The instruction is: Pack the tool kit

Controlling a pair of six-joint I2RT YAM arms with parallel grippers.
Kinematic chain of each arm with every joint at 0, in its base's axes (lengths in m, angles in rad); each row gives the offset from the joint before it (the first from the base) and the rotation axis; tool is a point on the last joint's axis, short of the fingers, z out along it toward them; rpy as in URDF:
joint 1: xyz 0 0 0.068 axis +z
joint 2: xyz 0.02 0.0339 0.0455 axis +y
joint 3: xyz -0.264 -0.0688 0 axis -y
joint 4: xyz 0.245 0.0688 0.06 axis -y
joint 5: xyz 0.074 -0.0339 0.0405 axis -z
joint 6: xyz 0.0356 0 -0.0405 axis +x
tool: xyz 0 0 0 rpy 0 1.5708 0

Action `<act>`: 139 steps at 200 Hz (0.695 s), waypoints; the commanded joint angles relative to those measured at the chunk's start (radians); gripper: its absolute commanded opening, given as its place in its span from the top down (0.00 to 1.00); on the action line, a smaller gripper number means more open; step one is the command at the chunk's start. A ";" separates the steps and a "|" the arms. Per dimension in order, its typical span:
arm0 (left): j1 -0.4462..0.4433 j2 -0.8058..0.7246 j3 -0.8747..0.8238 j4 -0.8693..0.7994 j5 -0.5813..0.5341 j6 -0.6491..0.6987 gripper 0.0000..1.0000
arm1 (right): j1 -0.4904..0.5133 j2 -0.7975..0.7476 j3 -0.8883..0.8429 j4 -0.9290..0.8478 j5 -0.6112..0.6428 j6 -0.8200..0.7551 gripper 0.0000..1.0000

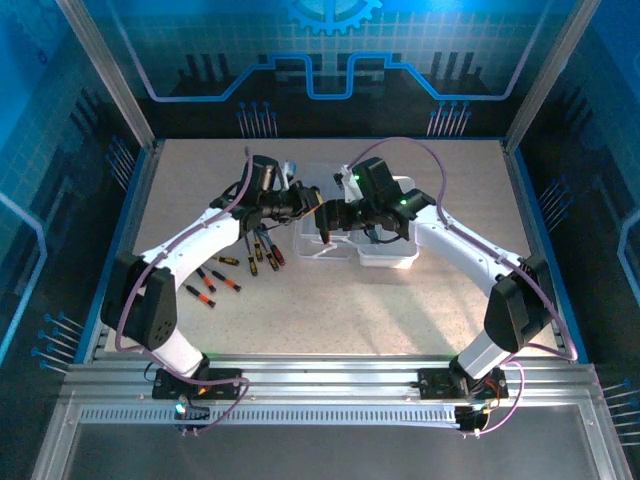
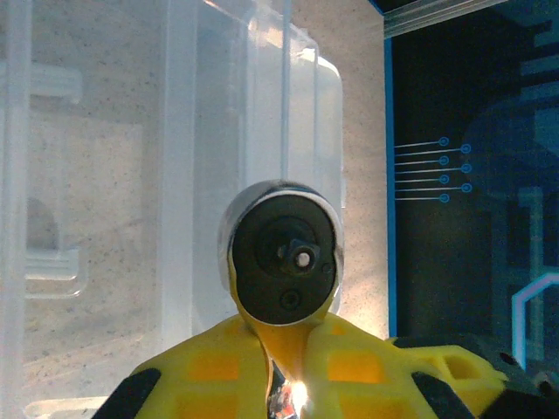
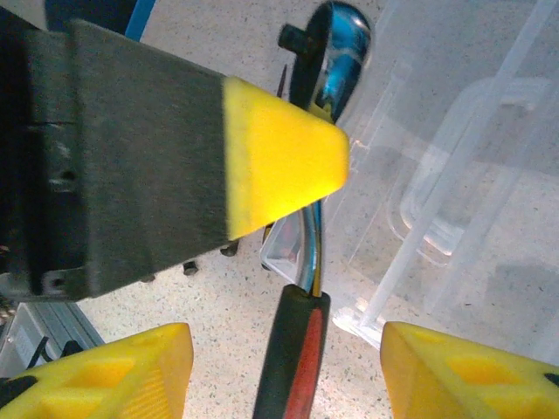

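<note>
**Ratchet wrench poised above the clear plastic case — apparently mid-handover.**
Nearest, loose screwdrivers lie on the table, around 8 o'clock from the case, not yet packed. The right end effector gapes wide astride the wrench's red-and-black handle, gripping nothing. The left end effector is clamped on the chrome shank just under the head — probably to steady it for the other arm. The case sits just beneath.
</note>
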 commanded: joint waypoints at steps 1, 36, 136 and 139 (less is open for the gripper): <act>-0.007 -0.050 0.013 0.058 0.035 -0.016 1.00 | -0.010 0.015 0.021 -0.045 0.034 -0.002 0.41; -0.009 -0.053 0.005 0.084 0.053 -0.044 1.00 | -0.010 0.050 0.035 -0.019 0.005 0.008 0.47; -0.007 -0.037 0.036 0.063 0.050 -0.032 0.70 | -0.038 0.055 0.058 0.003 -0.007 0.038 0.93; -0.006 -0.037 0.039 0.059 0.048 -0.030 0.65 | -0.039 0.052 0.057 0.002 -0.007 0.039 0.93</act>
